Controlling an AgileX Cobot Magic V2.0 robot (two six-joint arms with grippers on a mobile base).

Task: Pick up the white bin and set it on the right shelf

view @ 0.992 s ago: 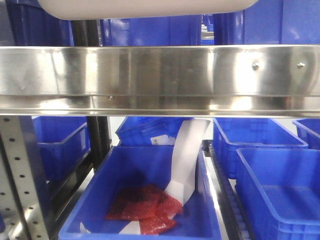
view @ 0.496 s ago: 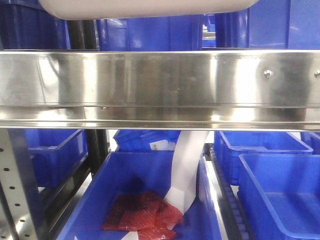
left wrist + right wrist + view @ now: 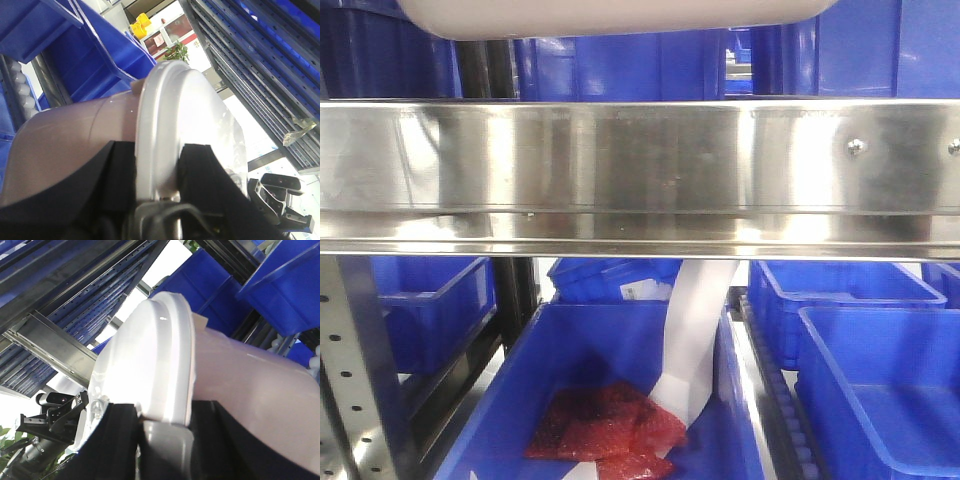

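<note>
So the white bin (image 3: 610, 15), a big pinkish-white translucent plastic tote with a glossy white overhanging lid, sat at the very top of the front view. Only its rounded underside showed there, just above the right shelf (image 3: 640, 170), the tier with the broad shiny stainless-steel front rail. I couldn't tell from that angle whether it was touching the shelf or hanging over it.

Both wrist views showed the hold. The left gripper (image 3: 160, 147) was clamped across the lid's rim, one black finger on the body side and one on the lid's top face. The right gripper (image 3: 162, 412) was pinched on the rim at its own end the same way.

Handling-wise, I'd guess thin moulded plastic: stiff enough at the rim and corners, a bit flexy along the walls. That glossy lid looked slippery. The load was anyone's guess since nothing showed through the sides. My worry was the grip sitting on the lid edge, because if the lid only snaps on, it could pop off. Catching the lip under the overhang at both ends looked like the safest place to hold it, keeping both ends level.

Lower in the frame were open blue plastic crates (image 3: 865, 380), one holding red packets (image 3: 600, 430).
</note>
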